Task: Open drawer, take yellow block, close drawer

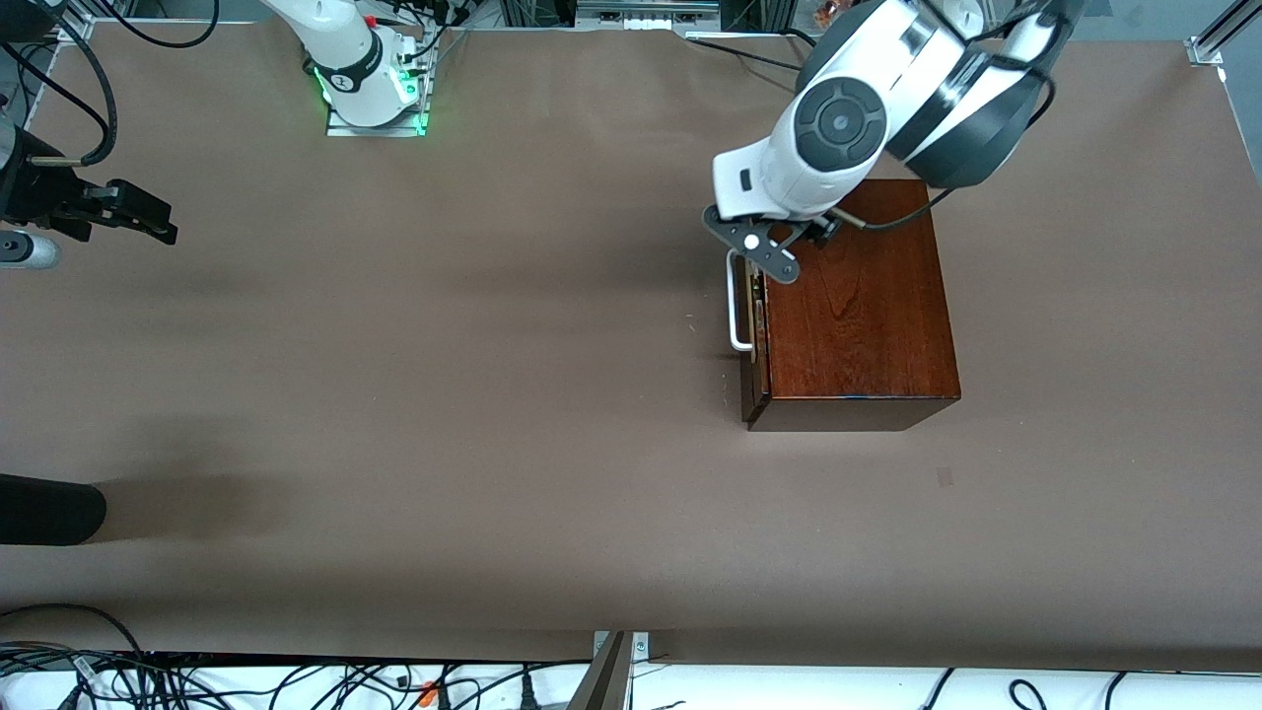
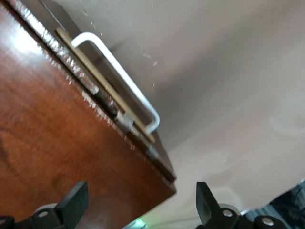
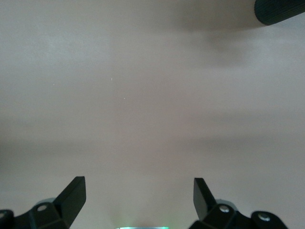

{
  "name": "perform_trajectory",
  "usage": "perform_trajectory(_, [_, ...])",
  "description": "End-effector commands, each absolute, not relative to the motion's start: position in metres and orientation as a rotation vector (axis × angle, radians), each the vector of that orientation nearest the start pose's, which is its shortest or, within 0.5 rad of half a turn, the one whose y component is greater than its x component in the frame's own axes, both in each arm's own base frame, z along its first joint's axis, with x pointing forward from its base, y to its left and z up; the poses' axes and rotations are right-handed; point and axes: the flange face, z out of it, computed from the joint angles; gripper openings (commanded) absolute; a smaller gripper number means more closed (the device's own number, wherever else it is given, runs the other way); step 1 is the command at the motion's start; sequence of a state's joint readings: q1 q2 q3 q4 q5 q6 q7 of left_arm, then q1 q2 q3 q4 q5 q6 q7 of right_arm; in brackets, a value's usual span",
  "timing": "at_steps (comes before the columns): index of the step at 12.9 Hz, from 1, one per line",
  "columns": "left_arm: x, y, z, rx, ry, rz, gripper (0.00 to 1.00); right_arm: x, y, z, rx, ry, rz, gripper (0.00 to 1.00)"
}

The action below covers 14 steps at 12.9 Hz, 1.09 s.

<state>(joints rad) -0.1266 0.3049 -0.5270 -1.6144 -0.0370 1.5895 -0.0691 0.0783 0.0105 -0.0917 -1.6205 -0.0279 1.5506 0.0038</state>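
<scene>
Opening step in hand: the drawer [image 1: 754, 335] sits nearly shut in the wooden box [image 1: 858, 306], toward the left arm's end of the counter [image 1: 444, 394]. The left claw [image 1: 767, 248] hovers over the box's top edge above the white handle [image 1: 735, 301], fingers spread, holding nothing. The yellow block is not visible (presumably inside). The right claw [image 1: 138, 212] waits, spread, over bare counter. Next, lowering onto the handle seems required.

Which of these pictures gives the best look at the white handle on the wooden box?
The left wrist view: the handle shows close up, its whole bar visible. The front view shows it small, partly under the left pincer. The right wrist view doesn't show the handle.
</scene>
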Motion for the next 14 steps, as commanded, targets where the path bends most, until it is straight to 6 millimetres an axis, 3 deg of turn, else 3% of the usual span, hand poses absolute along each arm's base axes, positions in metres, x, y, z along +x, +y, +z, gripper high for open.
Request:
perform_trajectory(1, [0.514,-0.357,0.42,-3.051,0.805,0.483,1.0,0.55,-0.011,0.601,-3.167,0.046,0.124,1.0])
perform_trajectory(3, [0.522,-0.36,0.401,-3.077,0.641,0.443,1.0,0.55,-0.011,0.601,-3.167,0.046,0.124,1.0])
perform_trajectory(6, [0.515,-0.377,0.382,-3.071,0.466,0.432,1.0,0.55,-0.011,0.601,-3.167,0.046,0.124,1.0])
perform_trajectory(9, [0.488,-0.41,0.357,-2.983,0.387,0.33,1.0,0.55,-0.011,0.601,-3.167,0.046,0.124,1.0])
perform_trajectory(14, [0.476,-0.423,0.331,-2.895,0.331,0.241,1.0,0.55,-0.011,0.601,-3.167,0.046,0.124,1.0])
